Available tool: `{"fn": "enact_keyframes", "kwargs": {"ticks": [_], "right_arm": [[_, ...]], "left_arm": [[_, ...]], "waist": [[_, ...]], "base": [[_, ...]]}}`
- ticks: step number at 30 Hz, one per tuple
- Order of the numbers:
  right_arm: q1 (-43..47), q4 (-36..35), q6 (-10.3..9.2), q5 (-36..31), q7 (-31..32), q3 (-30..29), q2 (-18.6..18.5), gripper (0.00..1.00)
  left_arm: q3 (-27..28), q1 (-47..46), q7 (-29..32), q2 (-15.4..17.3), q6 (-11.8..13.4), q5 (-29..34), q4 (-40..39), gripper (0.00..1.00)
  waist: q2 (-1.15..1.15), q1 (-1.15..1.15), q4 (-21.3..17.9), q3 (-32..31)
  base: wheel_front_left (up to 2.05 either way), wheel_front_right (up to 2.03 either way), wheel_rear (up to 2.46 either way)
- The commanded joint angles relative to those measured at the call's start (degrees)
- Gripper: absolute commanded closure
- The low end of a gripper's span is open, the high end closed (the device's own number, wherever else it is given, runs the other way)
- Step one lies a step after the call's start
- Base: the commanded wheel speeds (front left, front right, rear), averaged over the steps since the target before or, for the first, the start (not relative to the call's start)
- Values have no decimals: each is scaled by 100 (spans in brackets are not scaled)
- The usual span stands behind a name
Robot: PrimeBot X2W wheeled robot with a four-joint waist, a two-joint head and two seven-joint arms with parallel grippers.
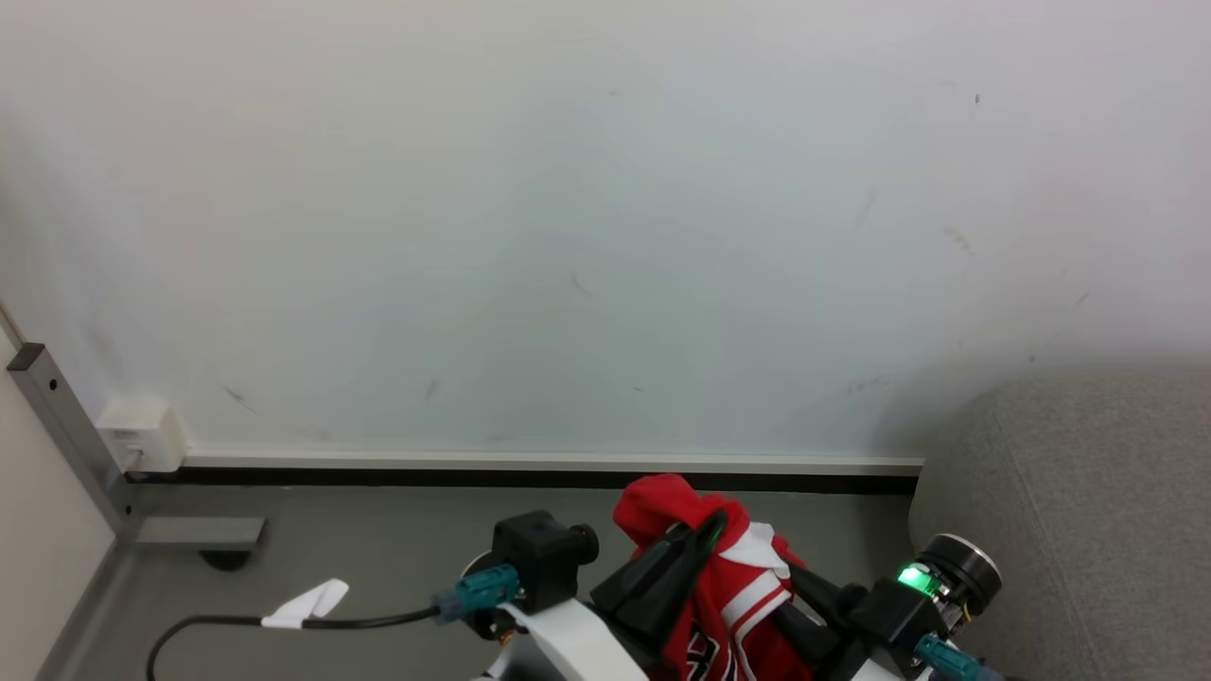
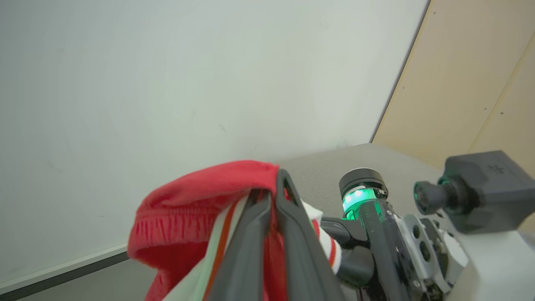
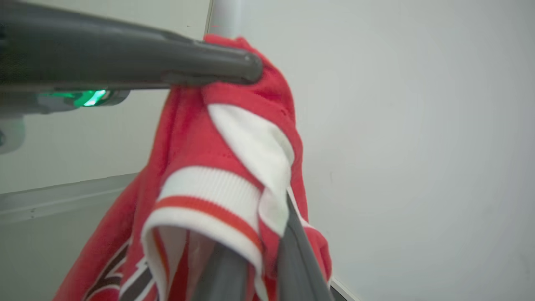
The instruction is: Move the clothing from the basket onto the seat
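**Item 1.** Red sports jersey with white trim bands [image 1: 747, 591]: held in the air above the plain grey floor [image 1: 378, 549], in front of the pale wall [image 1: 568, 236]. It is bunched at the top and hangs down from two grips, so we take its long axis as roughly vertical. The black-and-white lettering is on the lower part.

**Item 2.** Left gripper [image 1: 702, 534]: the long dark fingers are pressed together on the jersey's top fold, and red cloth bulges over the tips.

**Item 3.** Right gripper [image 1: 799, 582]: just right of the left one. Its fingers are drawn narrow with red cloth pinched between them. A white band covers the tips, so we judge this a closed grip from the fingers' lower lengths.

**Item 4.** Light grey fabric-upholstered sofa [image 1: 1069, 511]: at the right of the scene, with its rounded corner just beyond the right wrist and apart from the jersey.

**Note.** The sofa lies to the right of both grippers, and the right arm is the nearer. We judge that the carry goes rightward, and that the hanging tail must clear the sofa's edge before the right grip lets go.
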Motion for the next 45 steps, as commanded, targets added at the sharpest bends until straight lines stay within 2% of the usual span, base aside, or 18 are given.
{"fn": "enact_keyframes", "kwargs": {"ticks": [1,2,4,5,6,7,15,33,39,45], "right_arm": [[65,10,-14,90,-58,-57,17,100],[80,11,-13,132,-53,-95,41,100],[118,-30,-14,275,-97,-254,95,100],[138,-48,-13,356,-105,-305,110,100],[152,-67,-14,427,-104,-363,118,100],[169,-85,-14,485,-105,-417,116,100],[232,-418,-14,786,-135,-792,-103,100],[354,-1194,-13,796,90,-1716,-701,100],[511,-1368,-13,808,191,-1996,-747,100],[639,-1445,-13,812,317,-2206,-713,100]], "left_arm": [[15,52,-37,38,20,9,27,100],[13,62,-46,42,25,19,61,100],[28,79,-100,40,46,26,128,69],[30,85,-122,47,54,34,178,56],[34,100,-143,48,65,28,223,38],[44,109,-160,46,67,14,269,0],[-1,170,-404,44,98,135,672,0],[-139,37,-790,-184,22,241,1065,0],[-166,-35,-865,-266,-14,272,1144,0],[-202,-84,-927,-329,-49,298,1233,0]], "waist": [[0,0,-10,6],[0,0,-16,8],[0,0,-32,15],[0,0,-40,16],[0,0,-51,20],[0,0,-66,26],[0,0,-455,130],[0,0,-2168,480],[0,0,-2452,538],[0,0,-2515,581]], "base": [[0,0,0],[0,0,0],[0,0,0],[0,0,0],[0,0,0],[0,0,0],[0,0,0],[0,0,0],[0,0,0],[0,0,0]]}}
